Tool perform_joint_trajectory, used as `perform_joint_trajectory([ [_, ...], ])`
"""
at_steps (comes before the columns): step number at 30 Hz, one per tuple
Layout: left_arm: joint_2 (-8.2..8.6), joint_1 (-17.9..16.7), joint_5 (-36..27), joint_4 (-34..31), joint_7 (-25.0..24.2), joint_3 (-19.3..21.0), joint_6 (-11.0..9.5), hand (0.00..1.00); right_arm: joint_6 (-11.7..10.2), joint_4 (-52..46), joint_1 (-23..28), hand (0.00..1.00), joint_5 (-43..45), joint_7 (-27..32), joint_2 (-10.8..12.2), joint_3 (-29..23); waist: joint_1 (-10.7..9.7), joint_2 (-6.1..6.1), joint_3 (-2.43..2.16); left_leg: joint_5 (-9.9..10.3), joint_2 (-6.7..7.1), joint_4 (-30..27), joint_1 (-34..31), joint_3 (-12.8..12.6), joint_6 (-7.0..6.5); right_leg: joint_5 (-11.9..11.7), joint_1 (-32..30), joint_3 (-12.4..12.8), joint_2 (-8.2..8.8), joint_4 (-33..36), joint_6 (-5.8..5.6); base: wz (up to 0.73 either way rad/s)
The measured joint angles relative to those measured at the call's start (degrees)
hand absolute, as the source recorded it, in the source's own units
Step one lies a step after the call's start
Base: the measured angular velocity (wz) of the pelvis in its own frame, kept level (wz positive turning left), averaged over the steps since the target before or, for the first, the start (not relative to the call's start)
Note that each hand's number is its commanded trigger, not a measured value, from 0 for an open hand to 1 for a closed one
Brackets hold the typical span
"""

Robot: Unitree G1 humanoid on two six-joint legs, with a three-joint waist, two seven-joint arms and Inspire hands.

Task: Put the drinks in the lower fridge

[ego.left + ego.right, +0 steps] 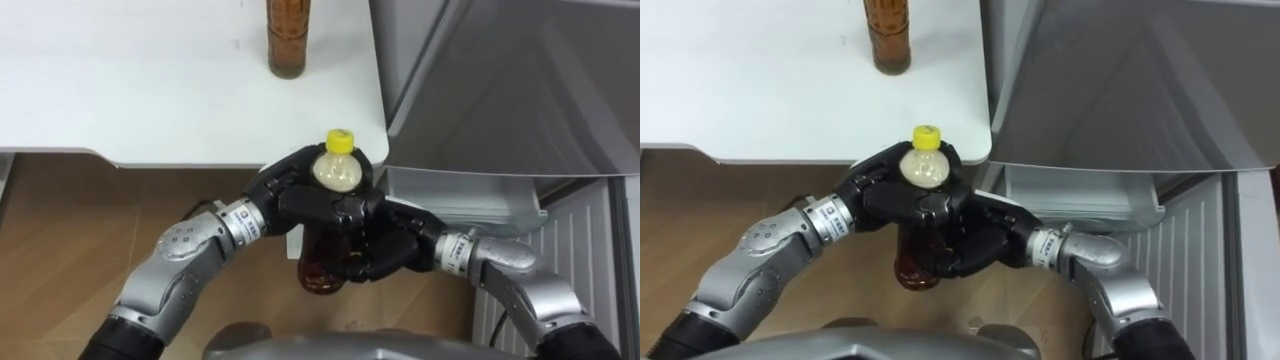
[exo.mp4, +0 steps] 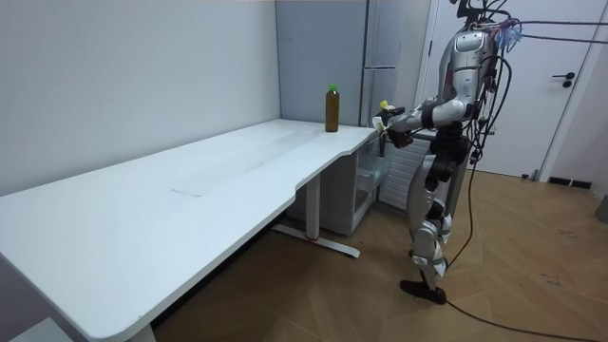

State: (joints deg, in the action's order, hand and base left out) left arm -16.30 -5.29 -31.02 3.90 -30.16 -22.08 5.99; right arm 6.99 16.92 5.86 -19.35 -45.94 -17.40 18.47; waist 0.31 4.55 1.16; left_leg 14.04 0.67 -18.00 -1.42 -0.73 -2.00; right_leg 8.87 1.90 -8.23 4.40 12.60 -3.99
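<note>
**Yellow-capped bottle held in both hands at the bench corner**

The clear plastic bottle with a yellow cap (image 1: 338,168) stands upright off the corner of the white bench (image 1: 150,100), over the wooden floor (image 1: 70,220). Dark brown drink fills its lower part and the neck looks pale. The left hand (image 1: 300,195) comes in from 8 o'clock with its fingers curled round the bottle's shoulder. The right hand (image 1: 390,252) comes in from 4 o'clock and wraps the lower body. At 12 o'clock a second tall bottle of amber-brown drink (image 1: 287,40) stands on the bench near its edge, well apart from the hands. The grey fridge (image 1: 500,90) fills 2 o'clock, with a pale open compartment (image 1: 460,195) at 3 o'clock; I cannot tell what it holds.
</note>
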Motion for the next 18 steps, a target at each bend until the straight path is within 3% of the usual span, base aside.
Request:
perform_joint_trajectory([
  [1,0.00,0.00,0.03,0.00,0.00,0.00,0.00,0.00,0.00,0.00,0.09,1.00,-0.28,0.13,-0.03,0.10,-0.01,-0.11,-0.01,0.00,0.00,0.00,0.00,0.00,0.00,0.00,0.00,0.01,0.00,-0.01,0.00,0.00],
  [8,0.19,0.10,0.09,-0.23,0.25,0.15,-0.16,0.00,-1.48,3.18,0.32,1.00,-3.41,0.44,0.50,0.53,-0.21,-0.86,-0.15,-0.01,-0.04,-0.53,0.09,-0.19,0.00,0.00,0.09,0.12,-0.06,0.00,0.00,0.00],
  [14,0.53,0.24,0.36,-0.89,0.62,1.72,-2.23,0.00,-1.50,3.27,2.73,1.00,-5.36,0.81,2.48,0.43,-0.47,-1.04,-0.08,0.01,-0.26,-0.20,1.06,-0.29,0.01,-0.04,1.06,0.23,-0.07,0.02,0.06,0.00],
  [17,0.99,0.27,0.71,-5.83,1.30,3.15,-2.91,0.00,-1.51,3.03,3.64,1.00,-6.60,0.63,2.50,0.46,-0.22,-1.07,-0.07,0.01,0.05,-0.33,0.93,-0.06,0.03,-0.05,1.02,0.25,-0.08,0.02,0.09,0.00],
  [18,1.14,0.44,1.03,-7.73,1.71,3.66,-3.99,0.00,-1.55,2.99,3.81,1.00,-7.58,0.44,2.30,0.48,-0.19,-1.14,-0.02,0.01,0.05,-0.36,0.87,-0.09,0.03,-0.06,1.00,0.23,-0.08,0.02,0.10,0.00],
])
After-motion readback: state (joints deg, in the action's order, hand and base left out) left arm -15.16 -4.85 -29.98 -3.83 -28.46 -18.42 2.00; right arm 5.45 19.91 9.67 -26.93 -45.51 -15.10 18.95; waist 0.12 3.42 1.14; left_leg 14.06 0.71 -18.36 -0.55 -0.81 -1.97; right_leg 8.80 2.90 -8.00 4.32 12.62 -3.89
